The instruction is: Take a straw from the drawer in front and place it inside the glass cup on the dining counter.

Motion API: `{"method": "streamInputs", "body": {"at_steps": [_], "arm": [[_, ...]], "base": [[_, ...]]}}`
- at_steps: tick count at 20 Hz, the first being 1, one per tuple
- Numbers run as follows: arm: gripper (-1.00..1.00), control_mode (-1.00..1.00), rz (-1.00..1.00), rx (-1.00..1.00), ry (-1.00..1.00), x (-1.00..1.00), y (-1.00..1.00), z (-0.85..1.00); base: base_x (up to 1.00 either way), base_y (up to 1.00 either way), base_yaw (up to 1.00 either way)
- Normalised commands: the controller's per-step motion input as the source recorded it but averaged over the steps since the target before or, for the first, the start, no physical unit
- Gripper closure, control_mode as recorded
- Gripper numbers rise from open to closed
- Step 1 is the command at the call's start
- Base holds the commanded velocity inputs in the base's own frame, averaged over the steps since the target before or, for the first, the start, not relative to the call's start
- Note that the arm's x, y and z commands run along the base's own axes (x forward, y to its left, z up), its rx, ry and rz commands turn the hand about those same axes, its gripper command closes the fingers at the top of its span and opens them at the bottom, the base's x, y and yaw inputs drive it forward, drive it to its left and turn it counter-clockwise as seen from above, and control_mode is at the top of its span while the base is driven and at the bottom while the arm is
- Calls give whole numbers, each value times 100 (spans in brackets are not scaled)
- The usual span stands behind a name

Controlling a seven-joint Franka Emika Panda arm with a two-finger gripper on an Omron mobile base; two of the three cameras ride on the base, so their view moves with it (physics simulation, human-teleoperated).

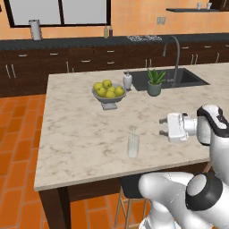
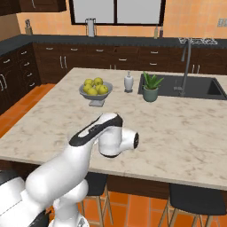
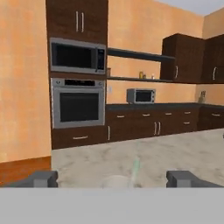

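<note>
Left base view has the straw (image 1: 133, 132) standing in the glass cup (image 1: 133, 146), so the gripper (image 1: 162, 127) sits spread wide, empty, just right of it.

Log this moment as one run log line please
gripper: open, beside cup, holding nothing | straw: upright in glass cup | glass cup: on dining counter, near front edge
</note>
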Motion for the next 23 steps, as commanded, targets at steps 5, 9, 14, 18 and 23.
{"method": "streamInputs", "body": {"at_steps": [5, 9, 14, 18, 23], "arm": [[-100, -100, -5, -51, 0, -61, -2, 61], [-100, -100, -4, -55, 0, -68, -15, 29], [-100, -100, -1, -52, 0, -69, -8, 2], [-100, -100, 0, -47, 0, -94, 0, 0], [-100, -100, 0, -41, 0, -97, 0, 0]], "base": [[0, 0, 0], [0, 0, 0], [0, 0, 0], [0, 0, 0], [0, 0, 0]]}}
